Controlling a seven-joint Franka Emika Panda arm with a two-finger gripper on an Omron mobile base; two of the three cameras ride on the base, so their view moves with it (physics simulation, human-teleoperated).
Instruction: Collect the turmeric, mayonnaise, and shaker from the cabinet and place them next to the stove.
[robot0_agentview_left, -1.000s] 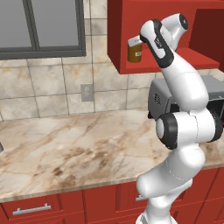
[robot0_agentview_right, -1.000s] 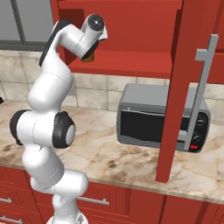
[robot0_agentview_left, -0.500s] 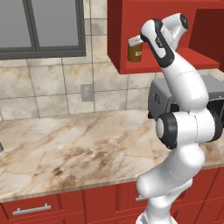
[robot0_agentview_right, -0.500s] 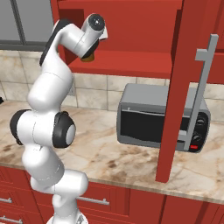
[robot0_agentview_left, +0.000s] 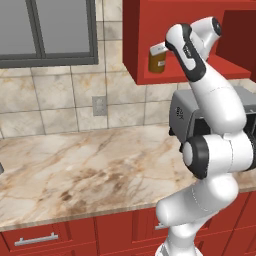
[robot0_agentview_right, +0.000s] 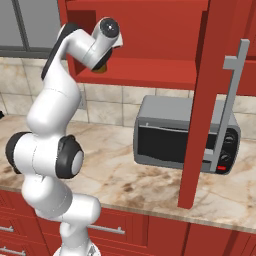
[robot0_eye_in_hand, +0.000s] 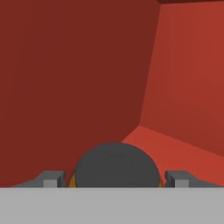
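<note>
The turmeric (robot0_agentview_left: 157, 62) is a small amber jar with a dark lid, standing at the left end of the red cabinet (robot0_agentview_left: 145, 30) shelf. My gripper (robot0_agentview_left: 158, 50) reaches into the cabinet from the right and sits over the jar. In the hand view the dark lid (robot0_eye_in_hand: 116, 168) lies between the two fingertips of the gripper (robot0_eye_in_hand: 116, 180), with a thin amber sliver showing at each side. The jaws are closed on the jar. From the right base view the jar (robot0_agentview_right: 102, 69) peeks out under the hand. The mayonnaise, shaker and stove are out of view.
A grey toaster oven (robot0_agentview_right: 185, 135) stands on the marble counter (robot0_agentview_left: 75, 170) under the cabinet. The cabinet's open red door (robot0_agentview_right: 205, 100) with its grey handle (robot0_agentview_right: 231, 105) hangs in front of it. Red drawers (robot0_agentview_left: 50, 237) run below the counter. A window (robot0_agentview_left: 45, 30) is at the upper left.
</note>
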